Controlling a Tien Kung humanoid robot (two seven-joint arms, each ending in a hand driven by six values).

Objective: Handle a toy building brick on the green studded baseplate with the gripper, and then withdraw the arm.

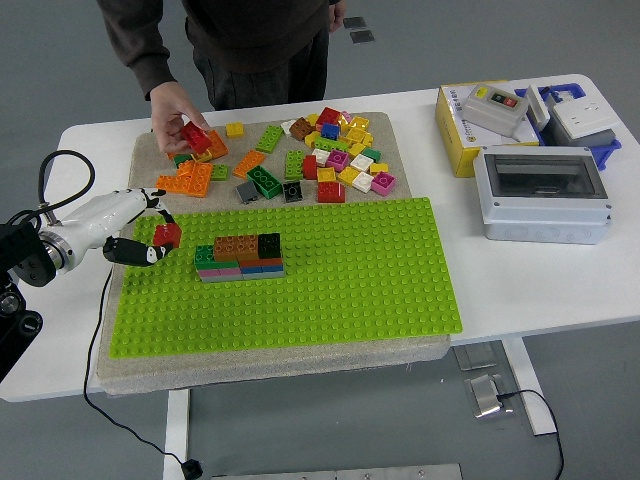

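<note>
Baseplate [330, 290] lime green, studded. Held brick [167, 235] red. Left hand [140, 225] white, black fingertips. Table [540, 290] white. Loose bricks [330, 150] multicoloured.

Person's upper body [250, 40] beyond top edge

The robot's left hand [140, 228] had a glossy white shell and black fingertips, with black-and-white banded fingers. A black cable [52, 178] looped above its black wrist joint. The person [250, 40] wore a dark long-sleeved top and dark trousers.
</note>
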